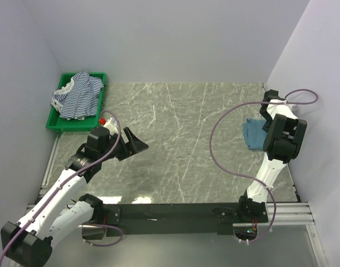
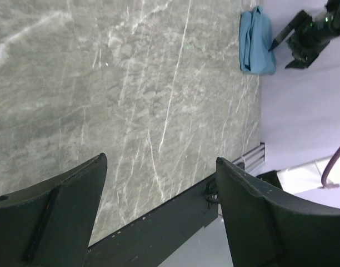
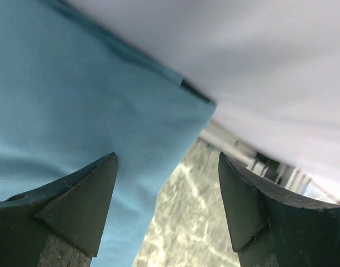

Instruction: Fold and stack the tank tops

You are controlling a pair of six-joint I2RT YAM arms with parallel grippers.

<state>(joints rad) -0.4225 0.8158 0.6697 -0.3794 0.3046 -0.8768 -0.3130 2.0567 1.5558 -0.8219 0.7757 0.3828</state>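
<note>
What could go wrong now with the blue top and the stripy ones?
1. The right fingers stand open just over the folded teal top; lifting off, they might catch the cloth and spoil the fold.
2. That top lies near the table's right edge, so a nudge could push it against the wall.
3. The striped tops lie heaped in the green bin; the left fingers may grab more than one.

My left arm (image 1: 59,189) reaches up from lower left; left gripper (image 1: 136,144) at centre left, jaws spread wide. My right arm (image 1: 267,172) rises at right; right gripper (image 3: 167,158) gapes, pointing down.
</note>
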